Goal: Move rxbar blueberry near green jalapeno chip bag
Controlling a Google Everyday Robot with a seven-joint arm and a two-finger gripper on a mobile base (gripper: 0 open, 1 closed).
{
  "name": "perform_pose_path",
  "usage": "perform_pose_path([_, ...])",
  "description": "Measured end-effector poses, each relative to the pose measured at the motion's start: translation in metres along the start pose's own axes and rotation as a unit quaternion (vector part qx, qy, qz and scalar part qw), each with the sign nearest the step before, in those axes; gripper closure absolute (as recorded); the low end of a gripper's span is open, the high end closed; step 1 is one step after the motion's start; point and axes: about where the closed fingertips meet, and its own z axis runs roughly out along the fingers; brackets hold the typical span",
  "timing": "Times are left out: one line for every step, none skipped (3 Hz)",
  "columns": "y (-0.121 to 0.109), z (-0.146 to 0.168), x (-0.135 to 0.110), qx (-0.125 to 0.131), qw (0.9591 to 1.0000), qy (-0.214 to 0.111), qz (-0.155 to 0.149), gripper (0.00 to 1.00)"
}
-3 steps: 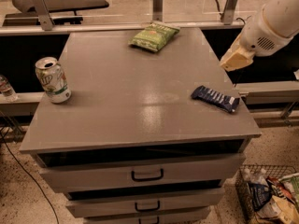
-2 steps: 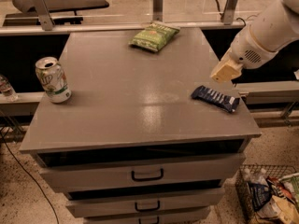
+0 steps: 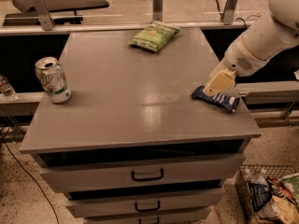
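Observation:
The rxbar blueberry (image 3: 220, 101) is a flat dark-blue wrapper lying near the right front edge of the grey cabinet top (image 3: 135, 83). The green jalapeno chip bag (image 3: 154, 35) lies at the far middle of the top, well away from the bar. My gripper (image 3: 216, 85), pale yellow at the end of a white arm, comes in from the upper right and hovers right over the bar, its tip covering the bar's middle.
A green-and-white soda can (image 3: 53, 80) stands near the left edge. The cabinet has drawers with dark handles (image 3: 147, 175) below. A wire basket of packets (image 3: 271, 195) sits on the floor at the lower right. A rail runs behind the cabinet.
My gripper has moved down and to the left, from beside the right edge of the top to just over the blue bar. The bar, bag and can have not moved.

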Motion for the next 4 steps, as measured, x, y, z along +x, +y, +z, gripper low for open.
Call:
perform_pose_path([-0.002, 0.011, 0.005, -0.004, 0.9999, 0.004, 0.009, 0.00])
perform_pose_path([-0.004, 0.024, 0.014, -0.012, 0.9997, 0.010, 0.019, 0.00])
perform_pose_path([-0.005, 0.038, 0.024, -0.021, 0.9992, 0.019, 0.028, 0.00])
perform_pose_path([-0.007, 0.044, 0.031, -0.024, 0.9989, 0.020, 0.034, 0.17])
